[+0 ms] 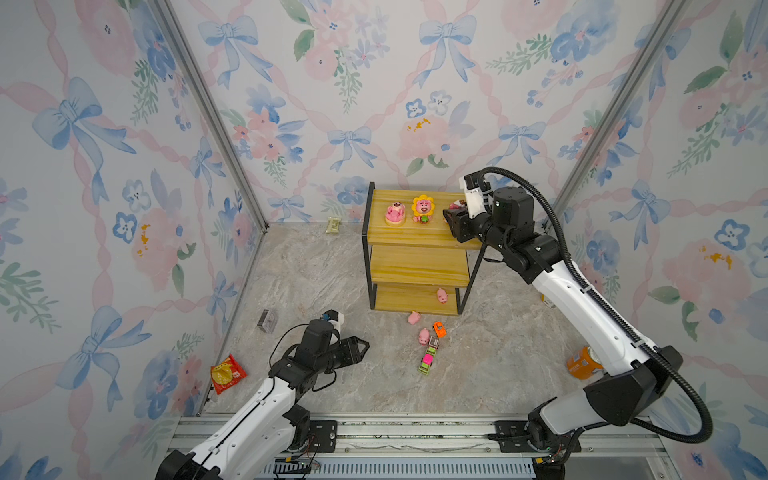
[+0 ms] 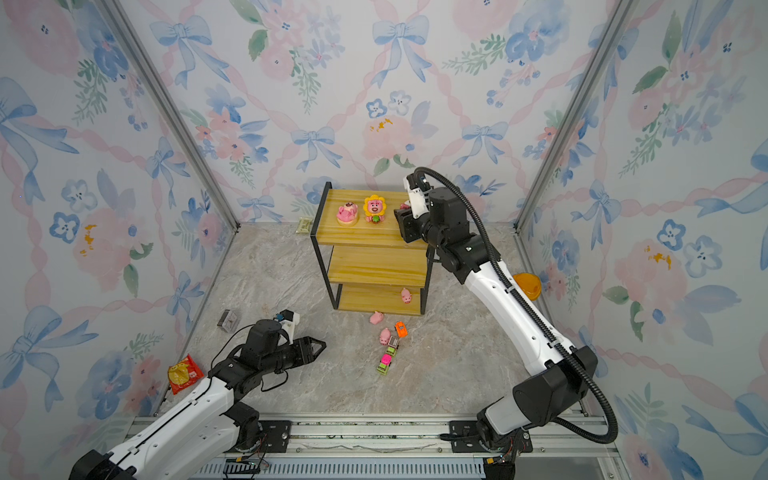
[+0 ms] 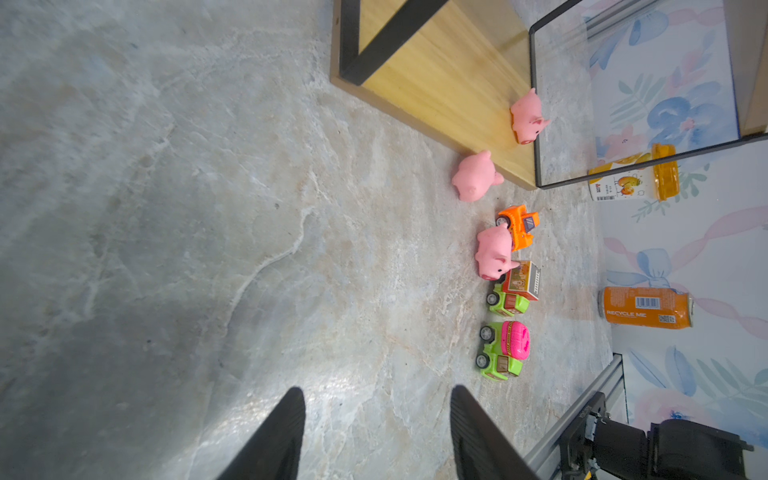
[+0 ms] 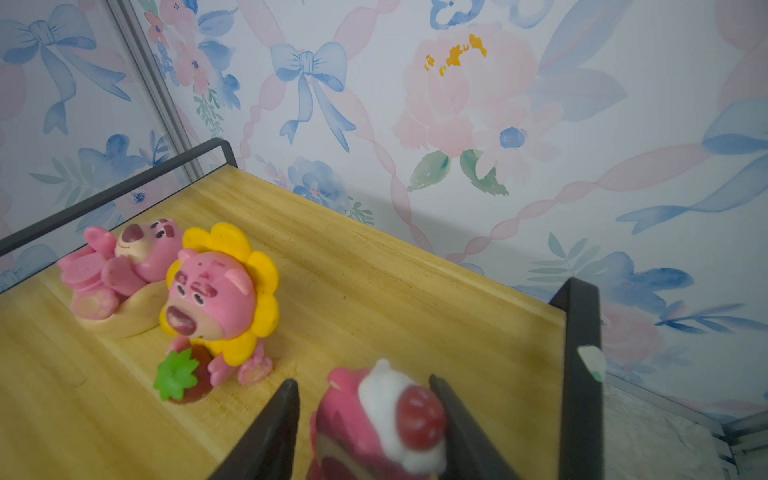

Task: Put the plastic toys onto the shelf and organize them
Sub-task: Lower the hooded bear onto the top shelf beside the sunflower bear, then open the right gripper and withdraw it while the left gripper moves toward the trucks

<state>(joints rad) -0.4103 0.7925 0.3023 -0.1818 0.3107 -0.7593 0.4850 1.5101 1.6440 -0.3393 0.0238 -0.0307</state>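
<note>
The shelf [image 1: 419, 237] stands at the back. Two pink bears [image 1: 395, 214], one with a sunflower ring [image 1: 422, 209], stand on its top board. A third bear [image 4: 374, 419] with a white cap stands on that board between my right gripper's [image 4: 363, 384] fingers. One finger touches it and the other stands apart, so the gripper is open. One pig [image 1: 441, 296] sits on the bottom board. Two pigs [image 1: 414, 318] [image 1: 424, 336] and three cars, orange [image 1: 439, 329], red-green [image 1: 433, 345] and pink-green [image 1: 427, 363], lie on the floor. My left gripper [image 1: 365, 345] hovers open and empty left of the cars.
A red snack packet [image 1: 226, 372] lies by the left wall, with a small grey box [image 1: 267, 321] behind it. An orange can [image 1: 582, 362] and a yellow-lidded cup [image 2: 527, 284] sit by the right wall. A pale packet [image 1: 333, 225] lies left of the shelf.
</note>
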